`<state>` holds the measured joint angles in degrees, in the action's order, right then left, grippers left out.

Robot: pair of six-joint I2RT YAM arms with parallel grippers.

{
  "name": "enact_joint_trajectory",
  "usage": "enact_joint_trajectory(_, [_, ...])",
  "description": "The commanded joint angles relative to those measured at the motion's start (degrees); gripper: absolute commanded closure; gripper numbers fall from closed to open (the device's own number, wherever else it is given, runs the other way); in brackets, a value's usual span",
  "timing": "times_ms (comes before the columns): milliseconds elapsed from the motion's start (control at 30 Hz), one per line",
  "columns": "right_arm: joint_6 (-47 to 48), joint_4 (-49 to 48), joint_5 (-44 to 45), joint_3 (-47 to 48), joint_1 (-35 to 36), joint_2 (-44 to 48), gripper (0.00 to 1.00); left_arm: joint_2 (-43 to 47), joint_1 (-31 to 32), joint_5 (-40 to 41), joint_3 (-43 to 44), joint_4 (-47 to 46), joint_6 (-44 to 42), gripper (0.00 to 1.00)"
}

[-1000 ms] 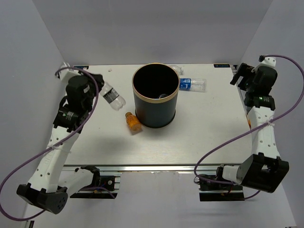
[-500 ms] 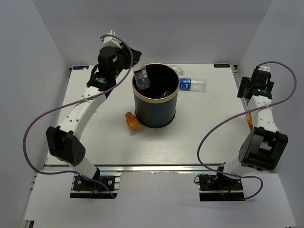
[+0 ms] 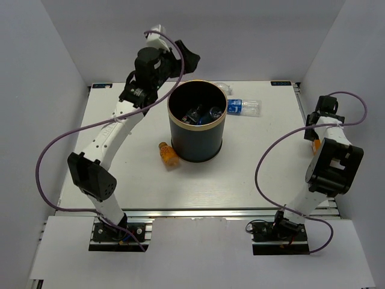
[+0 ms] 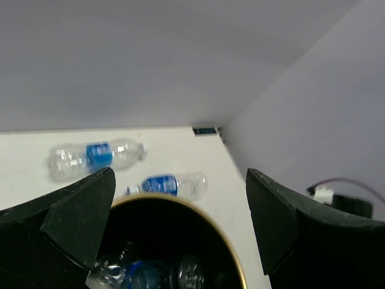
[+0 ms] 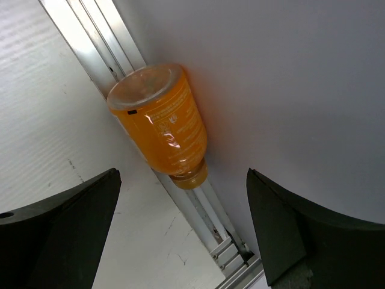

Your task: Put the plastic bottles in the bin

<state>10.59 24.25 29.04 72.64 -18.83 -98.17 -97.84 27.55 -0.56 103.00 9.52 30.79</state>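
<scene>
The fingers [image 4: 75, 220] of the left gripper [image 3: 187, 59] are standing spread wide and gripping nothing, hanging over the far-left side of the bin [image 3: 197, 143]. The right gripper [image 5: 180, 235] is likewise gaping, empty, at the right edge of the table [image 3: 258, 162]. We are making out clear bottles [image 3: 202, 113] lying inside the bin, though shadow is blurring how many. Behind it we are seeing a blue-labelled bottle [image 3: 243, 107] and a second clear bottle [image 3: 222, 88], which the rim is partly hiding. A stubby orange bottle [image 3: 169, 155] is lying just beside the bin's front-left wall. A second orange bottle [image 5: 159, 120] is resting on the edge rail [image 5: 96, 45] against the side wall [image 5: 289, 72], untouched.
</scene>
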Motion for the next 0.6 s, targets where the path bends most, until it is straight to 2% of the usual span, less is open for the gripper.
enact_joint_trajectory(0, [1.80, 2.55, 3.92, 2.68, -0.59, -3.33, 0.11, -1.37, -0.13, 2.31, 9.31, 5.85, -3.53, 0.02])
enact_joint_trajectory(67, [1.80, 1.86, 4.80, 2.77, -0.68, -5.09, 0.11, -1.91, -0.13, 5.55, 12.22, 8.13, -4.33, 0.02])
enact_joint_trajectory(200, [0.84, 0.98, 3.13, 3.56, -1.82, -7.56, 0.11, -0.25, -0.74, 13.28, 11.44, 11.13, -5.47, 0.02])
enact_joint_trajectory(233, [0.40, 0.71, 3.22, 3.65, -2.35, -7.91, 0.11, 0.28, -1.35, 16.09, 9.34, 12.18, -4.17, 0.02])
enact_joint_trajectory(333, [-0.83, -1.39, 2.87, 4.00, -3.23, -9.14, 0.11, 4.58, -8.02, 15.60, 3.02, 11.58, 1.88, 0.02])
enact_joint_trajectory(367, [-1.01, -1.92, 2.61, 4.00, -3.32, -9.84, 0.11, 5.81, -13.09, 13.50, -2.40, 11.40, 3.74, 0.02])
enact_joint_trajectory(467, [-1.62, -3.24, 1.99, 3.82, -3.41, -11.86, 0.15, 10.91, -19.44, 16.62, -13.47, 10.87, 7.43, 0.02])
enact_joint_trajectory(567, [-2.67, -3.77, 0.85, 4.26, -3.49, -14.14, 0.17, 15.92, -22.44, 20.23, -21.32, 10.00, 9.90, 0.02])
